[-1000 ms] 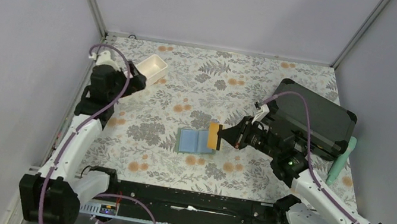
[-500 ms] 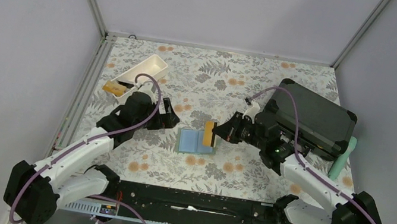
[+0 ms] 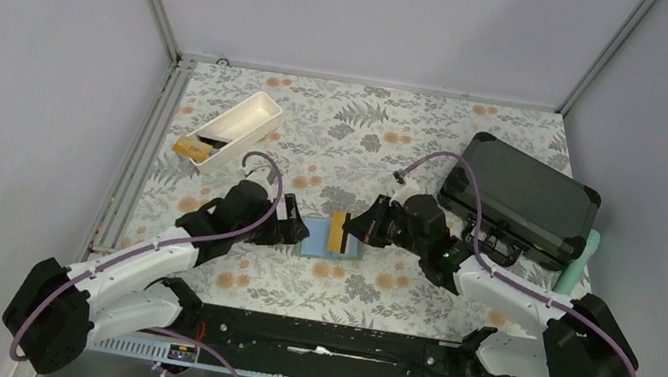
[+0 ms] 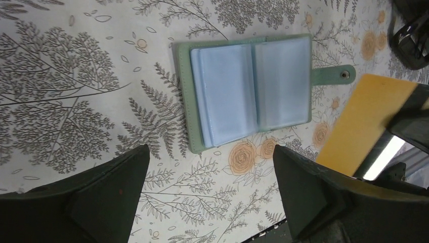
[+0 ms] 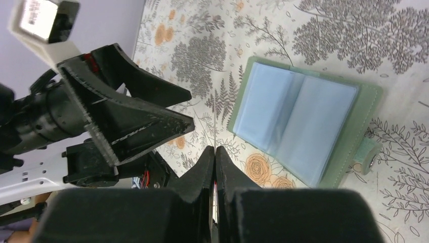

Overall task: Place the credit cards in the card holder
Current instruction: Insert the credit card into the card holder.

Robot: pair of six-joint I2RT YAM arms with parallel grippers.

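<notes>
The card holder [image 4: 250,88] lies open on the floral table, pale blue pockets facing up, its snap tab to the right in the left wrist view. My right gripper [image 3: 349,233] is shut on a gold-orange credit card [image 4: 361,124], which it holds on edge just above the holder's [image 3: 316,239] right half. From the right wrist camera that card shows only edge-on between the shut fingertips [image 5: 215,151]. My left gripper [image 4: 210,167] is wide open with nothing in it, low beside the holder's left edge. More credit cards [image 3: 192,148] sit at the near end of the white tray.
The white oblong tray [image 3: 255,120] stands at the back left. A large black hard case [image 3: 520,200] lies at the right, a teal object [image 3: 576,262] beside it. The two grippers face each other closely across the holder [image 5: 303,126].
My left arm has swung from the tray at the back left down to the holder's left side. My right gripper has carried the gold-orange card down and a little leftward over the holder.
</notes>
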